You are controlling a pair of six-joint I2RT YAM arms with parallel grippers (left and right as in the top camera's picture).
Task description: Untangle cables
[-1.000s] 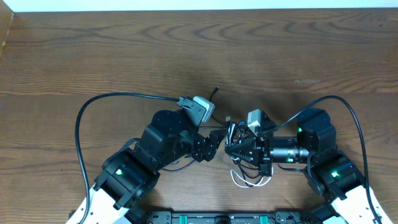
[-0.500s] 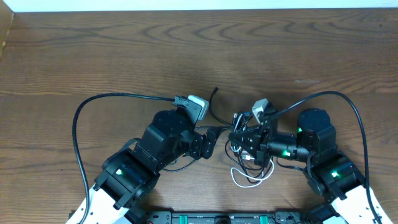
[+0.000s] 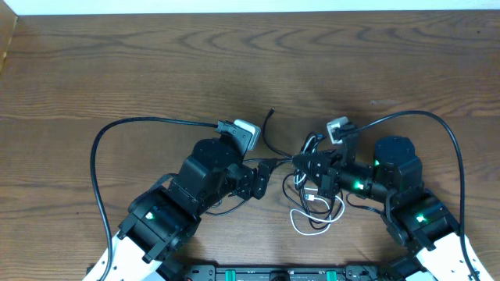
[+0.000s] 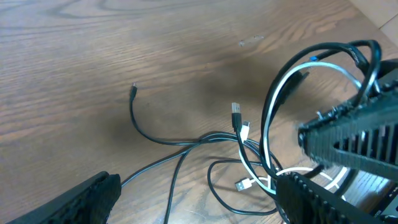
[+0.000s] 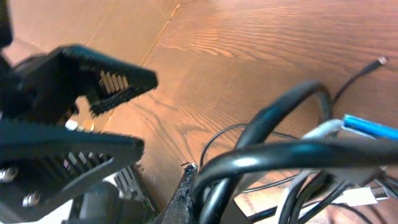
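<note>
A long black cable (image 3: pixel 270 117) and a shorter white cable (image 3: pixel 300 230) lie tangled between my arms. My left gripper (image 3: pixel 264 181) is open and high over the table. In the left wrist view its jaws (image 4: pixel 205 199) stand wide apart over black strands, next to the white cable's plug (image 4: pixel 244 185). The black cable's free end (image 4: pixel 133 91) lies farther out. My right gripper (image 3: pixel 311 173) is shut on loops of both cables and holds them above the table. In the right wrist view thick black loops (image 5: pixel 292 152) crowd one finger (image 5: pixel 185 196) and hide the jaws.
Thick black robot leads (image 3: pixel 101 148) arc over the table on both sides. The table's far edge (image 3: pixel 250 12) meets a white wall. The left gripper (image 5: pixel 146 112) faces the right wrist camera at close range.
My right gripper has rolled and moved forward, holding cable loops off the table. The white loop below it has spread. My left gripper has stayed put.
</note>
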